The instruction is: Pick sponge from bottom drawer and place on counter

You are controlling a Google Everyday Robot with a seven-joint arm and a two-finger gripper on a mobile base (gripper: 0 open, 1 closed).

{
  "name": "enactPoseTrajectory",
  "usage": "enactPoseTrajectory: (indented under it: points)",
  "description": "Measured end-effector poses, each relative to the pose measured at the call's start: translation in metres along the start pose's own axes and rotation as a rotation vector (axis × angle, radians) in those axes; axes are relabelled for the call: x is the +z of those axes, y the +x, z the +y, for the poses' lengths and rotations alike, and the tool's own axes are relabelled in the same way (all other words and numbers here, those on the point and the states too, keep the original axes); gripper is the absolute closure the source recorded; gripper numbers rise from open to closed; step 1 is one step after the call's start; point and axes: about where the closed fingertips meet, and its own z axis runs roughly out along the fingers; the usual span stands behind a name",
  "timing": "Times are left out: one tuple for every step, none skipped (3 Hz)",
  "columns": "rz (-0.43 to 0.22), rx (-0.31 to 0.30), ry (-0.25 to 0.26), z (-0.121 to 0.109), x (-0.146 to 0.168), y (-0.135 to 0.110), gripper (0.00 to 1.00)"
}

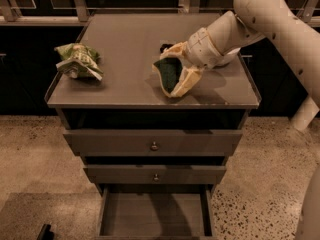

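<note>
The sponge (166, 72) is edgewise between the jaws of the gripper (169, 81), low over the tabletop (125, 44) near its front; if released tilted, it may be tumbled over the edge.

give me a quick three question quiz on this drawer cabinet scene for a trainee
1. True or false: the bottom drawer stands open.
2. Pick one: the gripper, over the right half of the counter, has between its jaws A) the sponge, B) a cup, C) nothing.
3. Fill the gap: in the camera view the snack bag lies on the counter's ____ side.

Key: 1 true; 2 A; 3 left.
</note>
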Motion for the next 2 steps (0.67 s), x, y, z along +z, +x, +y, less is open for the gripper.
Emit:
enactPoseTrajectory:
  points:
    - [0.0, 0.0, 0.0, 0.0, 0.0, 0.0, 0.58]
    - [0.0, 0.0, 0.0, 0.0, 0.0001, 0.0, 0.34]
